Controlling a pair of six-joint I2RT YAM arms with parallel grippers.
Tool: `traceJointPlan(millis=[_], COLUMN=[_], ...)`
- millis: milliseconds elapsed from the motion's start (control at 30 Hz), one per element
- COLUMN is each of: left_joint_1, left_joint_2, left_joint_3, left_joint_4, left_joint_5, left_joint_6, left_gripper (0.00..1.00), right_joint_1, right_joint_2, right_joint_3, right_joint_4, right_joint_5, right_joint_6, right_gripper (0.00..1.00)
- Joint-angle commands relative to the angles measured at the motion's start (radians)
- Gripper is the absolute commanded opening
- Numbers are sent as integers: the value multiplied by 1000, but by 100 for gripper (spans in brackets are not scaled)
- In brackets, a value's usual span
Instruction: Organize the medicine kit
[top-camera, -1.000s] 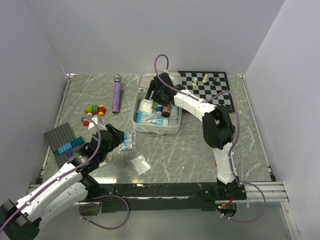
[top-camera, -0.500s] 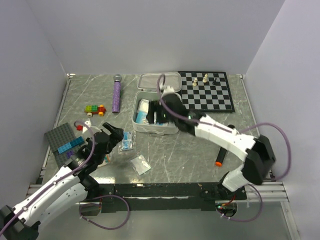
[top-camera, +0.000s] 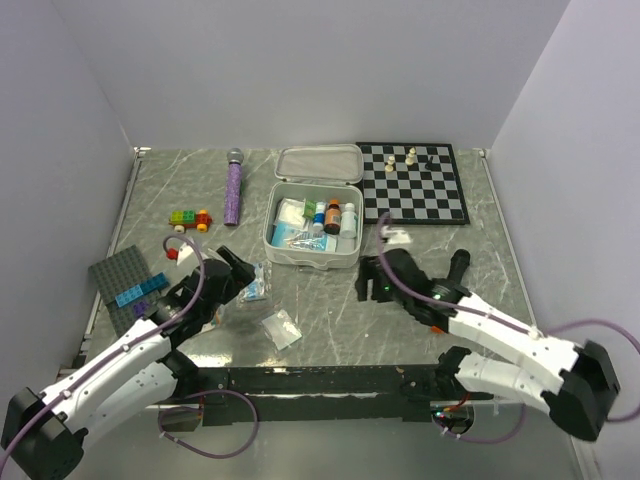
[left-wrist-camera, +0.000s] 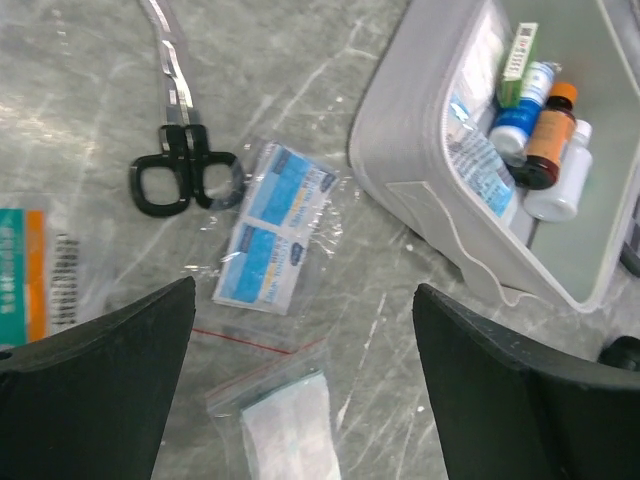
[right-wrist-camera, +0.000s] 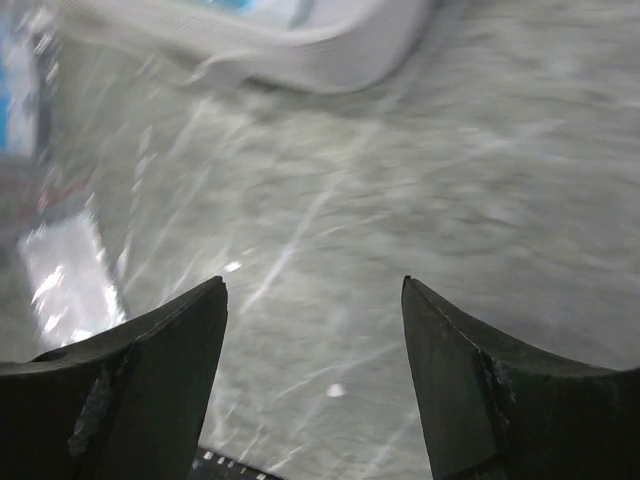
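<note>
only left wrist view shows scissors (left-wrist-camera: 182, 165) by a blue packet (left-wrist-camera: 275, 228); left end effector (left-wrist-camera: 305, 300) and right end effector (right-wrist-camera: 312, 285) gape empty

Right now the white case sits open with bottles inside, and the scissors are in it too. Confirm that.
One thing is off. The scissors are not in the case. They lie on the table outside it, next to a blue packet, as the left wrist view shows. The case does sit open with bottles inside.
</note>
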Motion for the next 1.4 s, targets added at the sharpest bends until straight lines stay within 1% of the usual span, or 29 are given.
traceJointPlan(millis=[0,67,133,233,333,400,467,567,633,767,833,933,1000,1100,1267,1367], left_joint_1=[4,4,6,6,4,4,6,10,29,68,76,84,87,87,93,92], left_joint_2=[13,21,22,5,-37,-68,-93,-93,-64,7,31,89,137,208,336,427], left_joint_3=[5,3,11,19,14,0,-12,-32,-46,-55,-61,-47,-23,2,14,42], left_joint_4=[118,129,123,96,83,77,60,28,31,71,98,105,76,63,134,138], left_joint_5=[74,84,79,64,53,53,50,41,71,149,171,167,147,130,154,151], left_joint_6=[-6,2,16,34,44,45,38,7,7,16,19,28,28,44,67,77], left_gripper=[93,93,94,94,95,94,93,91,88,85,83,80,78,77,79,78], right_joint_1=[-166,-273,-316,-322,-321,-322,-321,-278,-222,-44,-1,21,24,26,26,24], right_joint_2=[-106,-131,-160,-202,-209,-194,-167,-113,-73,10,47,74,75,67,50,32], right_joint_3=[-55,-96,-128,-151,-131,-108,-79,-41,-24,10,24,24,10,-28,-65,-73], right_joint_4=[-120,-127,-109,-83,-58,-40,-6,28,52,61,61,71,83,103,114,111], right_joint_5=[48,-12,-55,-66,-90,-118,-178,-206,-193,-111,-101,-123,-136,-143,-130,-130], right_joint_6=[126,169,187,198,162,117,70,27,8,-10,-12,-18,-32,-46,-38,-41], right_gripper=[79,80,80,80,79,79,78,77,77,77,77,78,78,78,79,79])
